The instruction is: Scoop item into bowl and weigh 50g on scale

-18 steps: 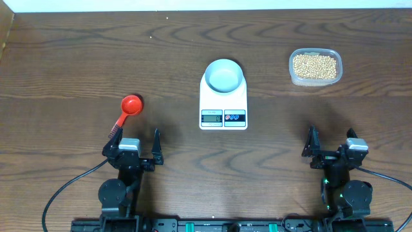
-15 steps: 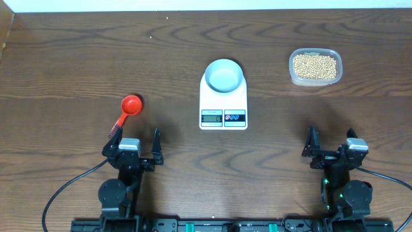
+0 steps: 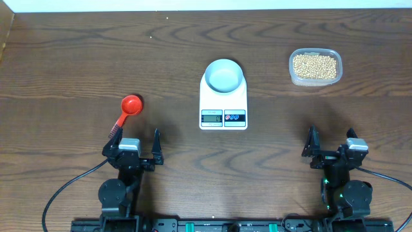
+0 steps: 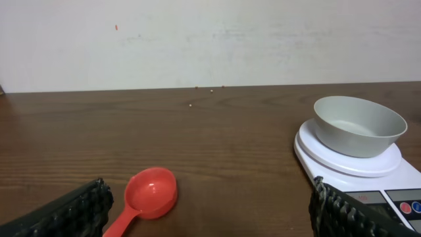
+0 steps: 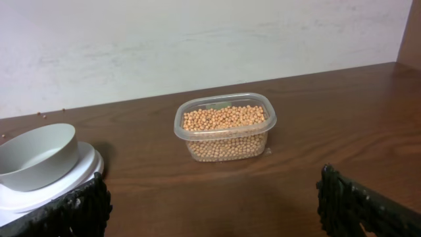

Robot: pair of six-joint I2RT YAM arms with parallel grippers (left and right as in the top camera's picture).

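Observation:
The pale blue-white bowl (image 3: 224, 75) stands empty on the white scale (image 3: 223, 106) at the table's middle; both show in the left wrist view, bowl (image 4: 358, 125) on scale (image 4: 368, 174), and the bowl shows at the left of the right wrist view (image 5: 36, 157). The tan-yellow beans (image 3: 315, 65) fill a clear tub at the back right, also in the right wrist view (image 5: 223, 118). A red scoop (image 3: 127, 109) lies left of the scale, just ahead of my left gripper (image 3: 134, 143), which is open and empty. My right gripper (image 3: 330, 147) is open and empty near the front right.
The clear plastic tub (image 3: 315, 80) holds the beans. A few loose beans lie far back near the wall (image 4: 212, 91). The table's far edge meets a pale wall. A wooden side panel rises at the far right (image 5: 413, 39).

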